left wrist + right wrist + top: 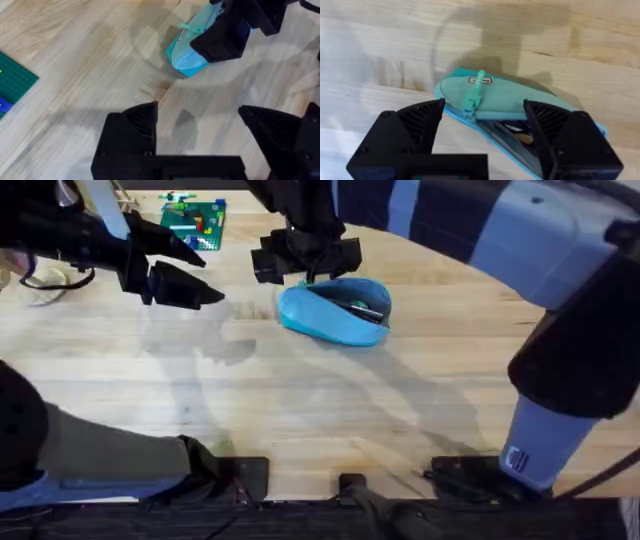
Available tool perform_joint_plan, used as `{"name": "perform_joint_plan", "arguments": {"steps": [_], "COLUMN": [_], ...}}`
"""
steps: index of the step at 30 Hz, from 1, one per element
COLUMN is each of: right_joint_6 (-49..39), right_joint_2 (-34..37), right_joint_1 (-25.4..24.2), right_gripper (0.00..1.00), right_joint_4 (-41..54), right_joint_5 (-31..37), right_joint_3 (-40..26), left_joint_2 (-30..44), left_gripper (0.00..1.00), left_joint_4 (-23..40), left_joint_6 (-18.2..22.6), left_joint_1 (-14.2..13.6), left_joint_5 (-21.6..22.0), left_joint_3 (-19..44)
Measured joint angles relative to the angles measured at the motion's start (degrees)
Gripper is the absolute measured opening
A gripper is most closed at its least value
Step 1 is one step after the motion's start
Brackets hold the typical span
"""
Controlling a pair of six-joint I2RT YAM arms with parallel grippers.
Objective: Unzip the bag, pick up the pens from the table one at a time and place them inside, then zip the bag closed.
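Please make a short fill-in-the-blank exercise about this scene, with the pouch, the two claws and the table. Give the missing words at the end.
1. The zipper of the light blue bag is ____, so dark pens show inside it.
2. The right claw hangs over the bag's teal ____ with its fingers apart.
3. The left claw is open and holds ____.
4. At the far edge of the table lies a ____ studded building plate.

Missing words: open; pull tab; nothing; green

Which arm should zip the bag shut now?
Right. Its gripper hangs open directly over the bag, straddling the teal pull tab. The left gripper sits open off to the side.
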State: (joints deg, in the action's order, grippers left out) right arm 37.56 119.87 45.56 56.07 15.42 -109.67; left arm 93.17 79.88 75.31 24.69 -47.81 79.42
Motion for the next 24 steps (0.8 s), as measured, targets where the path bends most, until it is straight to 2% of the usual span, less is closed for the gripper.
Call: {"name": "perform_joint_plan", "arguments": {"steps": [8,10,17,24], "right_joint_6": [0.17,0.21,0.65,1.09], "right_joint_2": [0.00,0.00,0.00,0.84], "right_joint_1": [0.00,0.00,-0.07,-0.09], "right_gripper": [0.946,0.901,0.837,0.804], "right_joint_4": [2.21,2.15,2.17,1.98], "right_joint_5": [0.00,0.00,-2.76,-3.89], "right_joint_3": [0.00,0.00,0.00,-0.04], "left_joint_2": [-0.01,0.00,-0.01,-0.01], "left_gripper": [0.995,0.995,0.994,0.995], "left_joint_4": [0.00,0.00,0.00,0.02], "left_joint_6": [0.00,0.00,0.00,0.00], "left_joint_1": [0.00,0.00,0.00,0.00], "left_joint_5": [0.00,0.00,0.00,0.00], "left_joint_3": [0.00,0.00,0.00,0.00]}}
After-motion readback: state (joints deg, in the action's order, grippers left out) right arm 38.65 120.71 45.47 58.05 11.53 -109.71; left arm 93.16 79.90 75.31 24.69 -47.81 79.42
